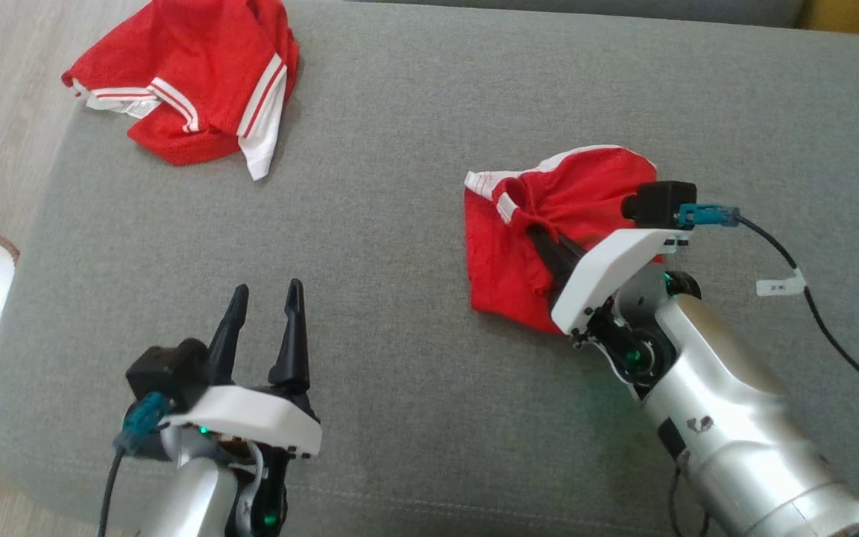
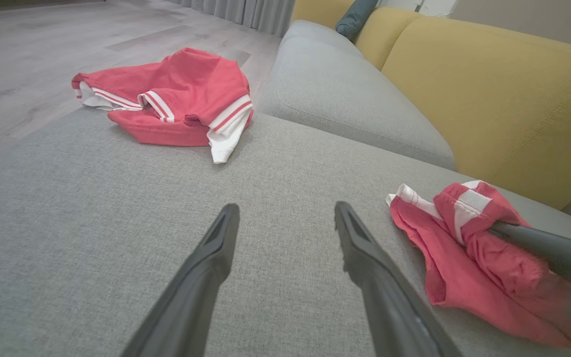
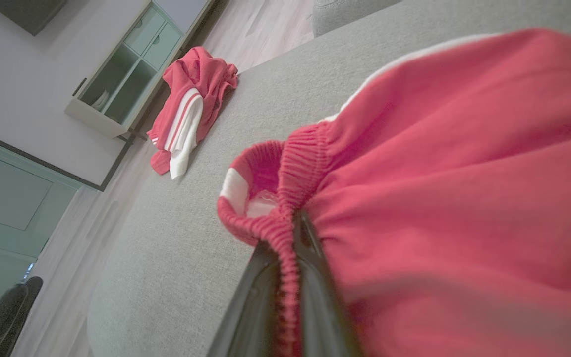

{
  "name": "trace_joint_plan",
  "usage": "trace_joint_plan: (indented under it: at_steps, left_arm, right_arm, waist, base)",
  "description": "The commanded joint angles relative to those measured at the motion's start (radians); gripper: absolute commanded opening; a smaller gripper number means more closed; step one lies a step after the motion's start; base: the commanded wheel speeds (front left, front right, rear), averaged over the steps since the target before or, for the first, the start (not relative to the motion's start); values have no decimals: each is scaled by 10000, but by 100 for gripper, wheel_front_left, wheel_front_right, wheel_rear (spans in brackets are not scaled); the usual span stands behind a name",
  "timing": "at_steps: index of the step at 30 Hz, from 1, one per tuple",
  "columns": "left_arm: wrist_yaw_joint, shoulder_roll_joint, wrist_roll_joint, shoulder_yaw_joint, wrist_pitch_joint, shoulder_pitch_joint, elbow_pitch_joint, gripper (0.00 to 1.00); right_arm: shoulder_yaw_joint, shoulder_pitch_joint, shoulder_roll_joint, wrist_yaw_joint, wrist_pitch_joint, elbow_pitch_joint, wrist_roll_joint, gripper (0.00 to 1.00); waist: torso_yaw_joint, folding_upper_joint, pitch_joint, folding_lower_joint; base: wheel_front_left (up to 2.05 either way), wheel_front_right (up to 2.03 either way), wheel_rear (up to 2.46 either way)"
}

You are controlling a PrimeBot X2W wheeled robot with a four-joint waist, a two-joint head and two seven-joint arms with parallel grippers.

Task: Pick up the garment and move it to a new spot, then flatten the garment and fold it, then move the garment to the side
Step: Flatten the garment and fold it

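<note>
hidden: right gripper (image 1: 543,240) fingertips are buried in fabric in the head view. Its wrist camera and white mount cover the right edge of the red shorts (image 1: 504,268).
cut off: in the right wrist view the red shorts (image 3: 464,173) are close, blurred and run off the right and bottom edges. In the left wrist view the right gripper (image 2: 538,243) runs off the right edge.
unclear: what kind of garment the second red garment (image 1: 198,82) is. It is crumpled, with white striped trim.
right gripper (image 3: 291,230): clamped tight on the elastic waistband, fabric pinched between both fingers.
left gripper (image 1: 265,294): jaws spread wide, nothing between them, over bare cushion (image 1: 414,373). The left wrist view (image 2: 285,213) agrees.
red shorts (image 2: 464,267): on the grey cushion (image 2: 92,198), robot's right side, near the yellow backrest (image 2: 488,99). The bulk lies on the seat and the waistband is bunched up at the fingers.
second red garment (image 2: 181,94): far left corner of the cushion, well apart from both grippers.
</note>
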Motion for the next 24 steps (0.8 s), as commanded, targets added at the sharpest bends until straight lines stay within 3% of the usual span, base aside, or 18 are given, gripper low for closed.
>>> trace_joint_plan:
  at_steps: [1,2,3,4,5,14,24]
  left_arm:
    - [-31,-7,-38,254,-102,-424,-253,100]
    - [-31,-7,-38,254,-102,-424,-253,100]
    - [-33,-12,-40,254,-110,-436,-240,100]
    - [-35,-16,-44,259,-117,-447,-226,100]
    - [-34,-18,-49,267,-124,-456,-211,100]
    - [1,24,-74,378,-174,-477,-163,100]
    - [89,87,-22,521,-209,-572,-230,100]
  right_arm:
    - [431,-491,206,73,-363,-57,254,22]
    - [431,-491,206,73,-363,-57,254,22]
    - [589,-575,207,73,-490,54,368,42]
    - [776,-657,207,73,-628,127,454,75]
    - [973,-735,207,73,-784,180,495,100]
    - [2536,-935,207,73,-1856,-302,949,100]
    - [1548,-1361,208,73,-4082,601,-759,100]
  waist:
    - [33,0,37,0]
    - [33,0,37,0]
    - [38,0,51,0]
    - [37,0,62,0]
    - [32,0,71,0]
    - [-292,0,37,0]
    - [-893,0,-304,0]
  base:
    - [0,0,0]
    - [0,0,0]
    - [0,0,0]
    - [0,0,0]
    - [0,0,0]
    - [0,0,0]
    - [0,0,0]
